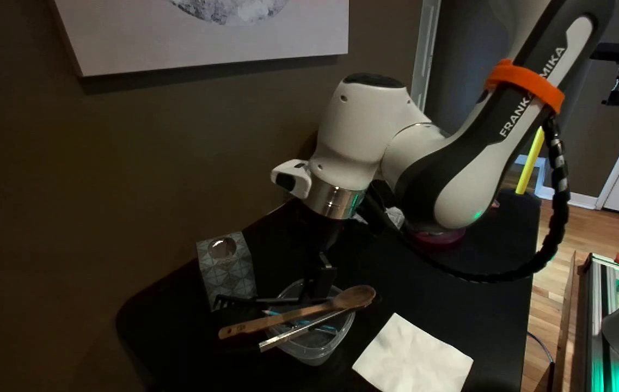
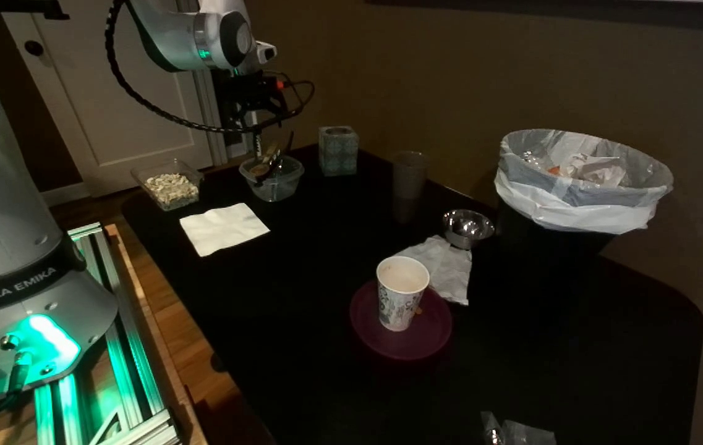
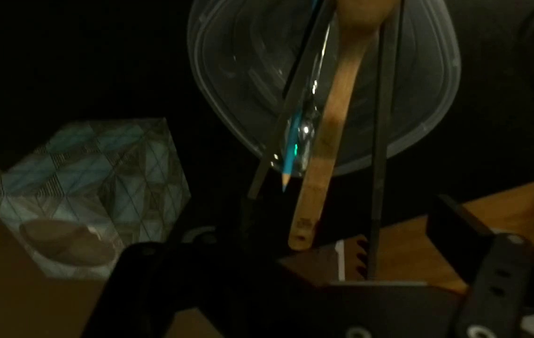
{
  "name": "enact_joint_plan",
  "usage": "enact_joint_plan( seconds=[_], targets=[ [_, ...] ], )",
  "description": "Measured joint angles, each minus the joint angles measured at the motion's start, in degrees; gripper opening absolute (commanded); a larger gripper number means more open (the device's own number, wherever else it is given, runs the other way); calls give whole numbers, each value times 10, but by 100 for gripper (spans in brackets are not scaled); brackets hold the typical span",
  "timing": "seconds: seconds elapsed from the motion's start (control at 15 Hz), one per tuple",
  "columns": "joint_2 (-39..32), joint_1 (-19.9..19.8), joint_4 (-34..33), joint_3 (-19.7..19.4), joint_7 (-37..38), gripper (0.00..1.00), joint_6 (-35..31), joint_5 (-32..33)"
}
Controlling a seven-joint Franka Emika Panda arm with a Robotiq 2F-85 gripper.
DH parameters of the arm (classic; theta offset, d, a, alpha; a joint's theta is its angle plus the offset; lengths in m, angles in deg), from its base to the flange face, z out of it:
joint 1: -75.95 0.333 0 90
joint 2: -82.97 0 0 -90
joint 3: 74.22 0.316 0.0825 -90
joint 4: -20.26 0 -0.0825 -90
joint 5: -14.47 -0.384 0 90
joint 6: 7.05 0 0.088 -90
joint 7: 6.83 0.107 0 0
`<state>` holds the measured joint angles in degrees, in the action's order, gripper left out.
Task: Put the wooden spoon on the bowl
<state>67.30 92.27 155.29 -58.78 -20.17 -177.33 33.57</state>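
The wooden spoon [image 1: 287, 317] lies tilted across the clear bowl [image 1: 314, 351], its handle reaching past the rim. In the wrist view, the spoon [image 3: 325, 155] runs from its head at the top edge to its handle end, over the clear bowl [image 3: 417, 126]. In an exterior view, the bowl [image 2: 280, 190] also shows, the spoon small in it. My gripper [image 1: 319, 288] points down over the bowl beside the spoon. In the wrist view the gripper [image 3: 342, 216] is open; its left finger is lost in darkness. I cannot tell whether a finger touches the spoon.
Dark and metal utensils [image 3: 382, 108] and a blue pencil [image 3: 292, 145] share the bowl. A tissue box [image 1: 227, 269] stands beside it. A white napkin [image 2: 224, 228], a container of white pieces [image 2: 169, 188], a plum plate [image 2: 404, 346] with a paper cup, and a bin [image 2: 580, 210] surround.
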Motion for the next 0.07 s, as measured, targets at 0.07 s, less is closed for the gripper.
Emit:
enact_joint_plan(
  seconds=[0.07],
  targets=[
    [6, -3, 10, 3, -4, 100, -13, -2]
  ],
)
